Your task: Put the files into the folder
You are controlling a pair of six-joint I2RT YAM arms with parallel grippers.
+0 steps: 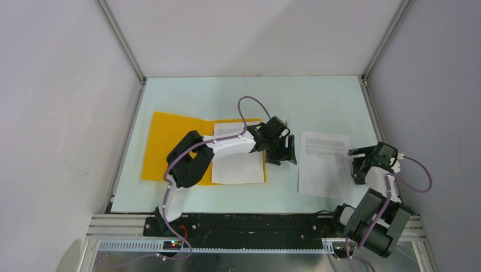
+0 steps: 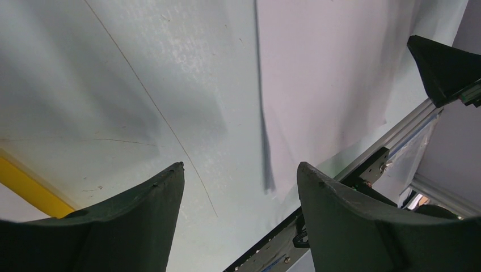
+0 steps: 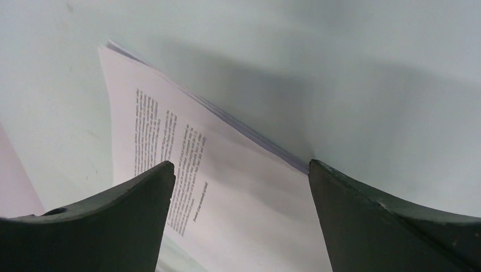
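The orange-yellow folder (image 1: 170, 147) lies open at the left of the table, with a white sheet (image 1: 238, 169) on its right half. My left gripper (image 1: 282, 157) hangs open and empty just right of the folder, over bare table between folder and loose files. In the left wrist view (image 2: 241, 167) the folder's edge (image 2: 22, 190) shows at lower left and the files (image 2: 323, 68) ahead. The stack of printed files (image 1: 323, 164) lies right of centre. My right gripper (image 1: 356, 166) is open at its right edge. In the right wrist view (image 3: 241, 164) the files (image 3: 227, 187) lie between the jaws.
The pale green table (image 1: 249, 99) is walled by white panels with aluminium posts. A black and metal base rail (image 1: 255, 224) runs along the near edge, also showing in the left wrist view (image 2: 340, 187). Purple cables loop off both arms.
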